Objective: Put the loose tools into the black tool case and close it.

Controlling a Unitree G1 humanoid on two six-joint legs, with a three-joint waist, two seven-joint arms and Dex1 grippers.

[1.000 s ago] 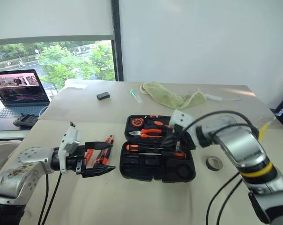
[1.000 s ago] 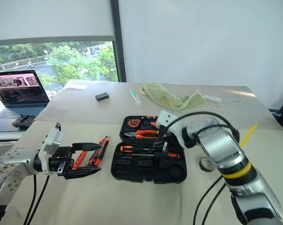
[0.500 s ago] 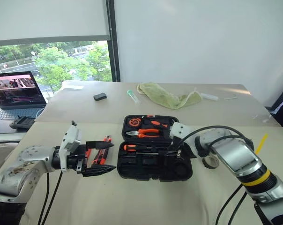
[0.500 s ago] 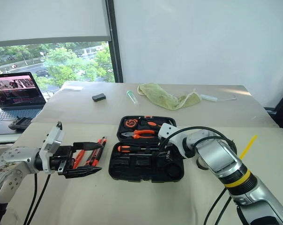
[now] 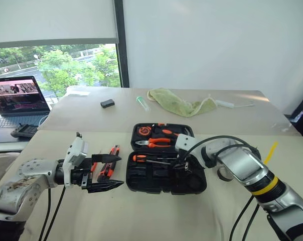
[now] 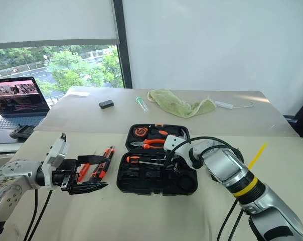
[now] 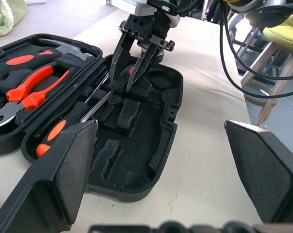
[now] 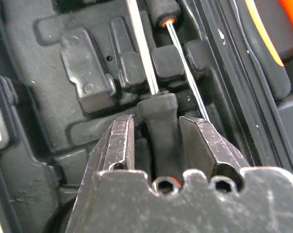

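Observation:
The black tool case point(image 5: 141, 187) lies open in the middle of the table, orange-handled pliers point(image 5: 154, 143) in its lid. My right gripper point(image 5: 184, 168) reaches down into the lower half. Its jaws are open and stand on either side of a screwdriver's black handle point(image 8: 158, 126); I cannot tell whether the pads touch it. A second screwdriver point(image 7: 54, 132) lies beside it in the tray. My left gripper point(image 5: 116, 170) hovers wide open left of the case, empty, above loose orange-and-black tools point(image 5: 113, 152) on the table. The tape roll point(image 5: 222, 174) lies right of the case, partly behind my right arm.
A laptop point(image 5: 18, 98) sits on a side desk at the far left. At the back of the table lie a small black block point(image 5: 107, 103), a clear tube point(image 5: 143, 103) and a green cloth point(image 5: 179, 103). A yellow strip point(image 5: 269, 150) lies at the right.
My right gripper has sunk lower into the case's tray and its jaws have parted around the screwdriver handle. The left gripper has stayed still. The camera has shifted slightly.

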